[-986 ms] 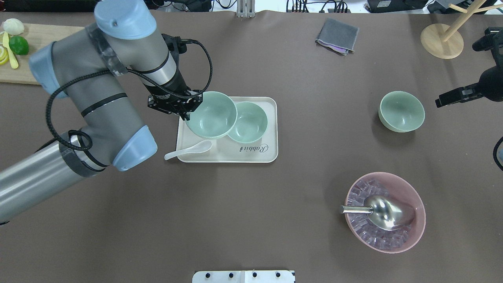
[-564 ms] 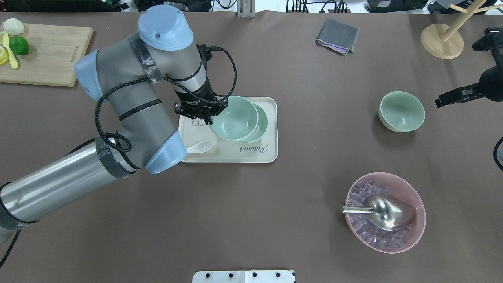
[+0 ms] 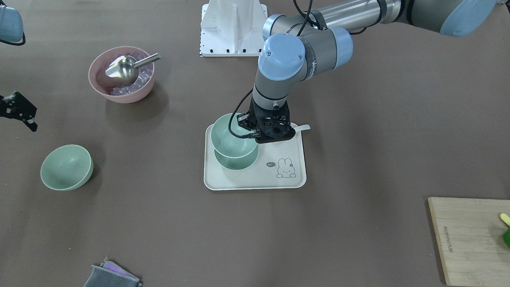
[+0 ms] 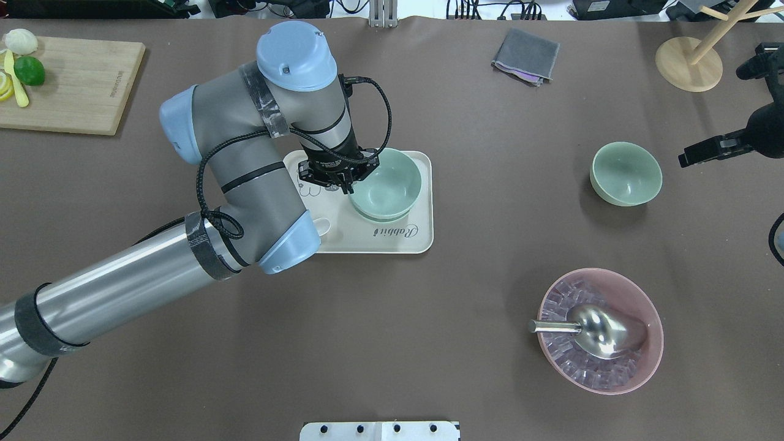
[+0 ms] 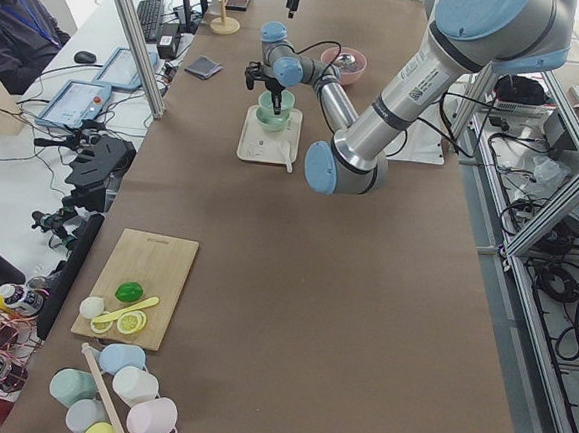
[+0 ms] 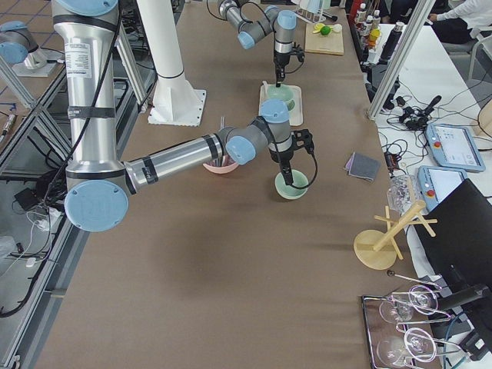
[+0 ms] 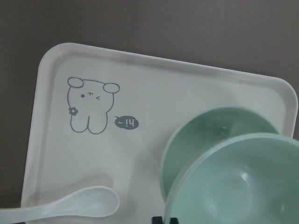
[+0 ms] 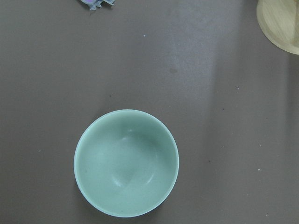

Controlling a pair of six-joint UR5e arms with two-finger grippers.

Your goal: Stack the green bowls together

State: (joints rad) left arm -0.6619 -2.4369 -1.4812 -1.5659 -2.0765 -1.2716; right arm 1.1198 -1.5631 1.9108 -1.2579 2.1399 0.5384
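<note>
My left gripper [image 4: 352, 185] is shut on the rim of a green bowl [image 4: 387, 182] and holds it just above a second green bowl [image 4: 383, 215] on the white tray [image 4: 404, 240]. In the left wrist view the held bowl [image 7: 243, 186] overlaps the lower bowl [image 7: 205, 135], offset toward one side. The front view shows the held bowl [image 3: 230, 137] over the lower one [image 3: 236, 162]. The third green bowl [image 4: 626, 173] stands alone on the table at the right. My right gripper [image 4: 689, 158] hovers above it, looks open and is empty. That bowl [image 8: 126, 163] is in the right wrist view.
A white spoon [image 7: 74, 207] lies on the tray's near left corner. A pink bowl [image 4: 649, 361] with ice and a metal scoop [image 4: 597, 331] stands front right. A grey cloth [image 4: 525, 56], a wooden stand [image 4: 689, 64] and a cutting board [image 4: 73, 86] lie along the far edge.
My left arm has carried its green bowl to the right until it hangs over the second bowl on the tray. The right arm and the third bowl have not moved.
</note>
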